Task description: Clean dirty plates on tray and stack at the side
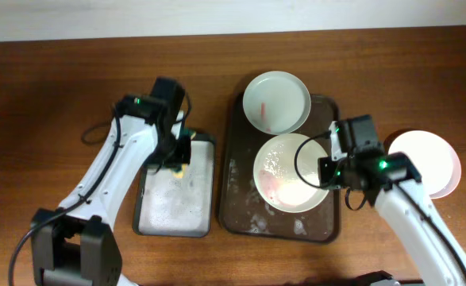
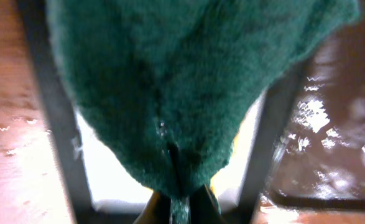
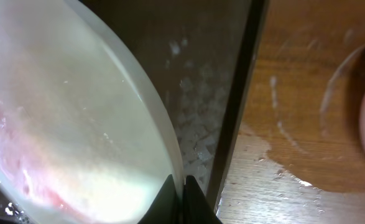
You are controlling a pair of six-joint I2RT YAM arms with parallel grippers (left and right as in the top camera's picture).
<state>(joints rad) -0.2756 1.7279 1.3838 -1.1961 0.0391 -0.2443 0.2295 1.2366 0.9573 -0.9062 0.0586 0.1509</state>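
Observation:
The dark brown tray [image 1: 236,171] holds a pale mint-green plate [image 1: 276,101] with a red smear at its far end and a white plate [image 1: 290,172] with red smears in the middle. My right gripper [image 1: 328,168] is shut on the right rim of that white plate [image 3: 64,124], which looks tilted over the tray [image 3: 201,74]. A third pinkish-white plate [image 1: 427,163] lies on the table right of the tray. My left gripper [image 1: 179,152] is shut on a green sponge [image 2: 182,81] and holds it over the small black tray [image 1: 177,195].
The small black tray with white lining [image 2: 58,124] is wet and lies left of the brown tray. Water drops and foam cover the brown tray's floor [image 1: 284,222]. A puddle [image 3: 275,149] lies on the wooden table right of the tray.

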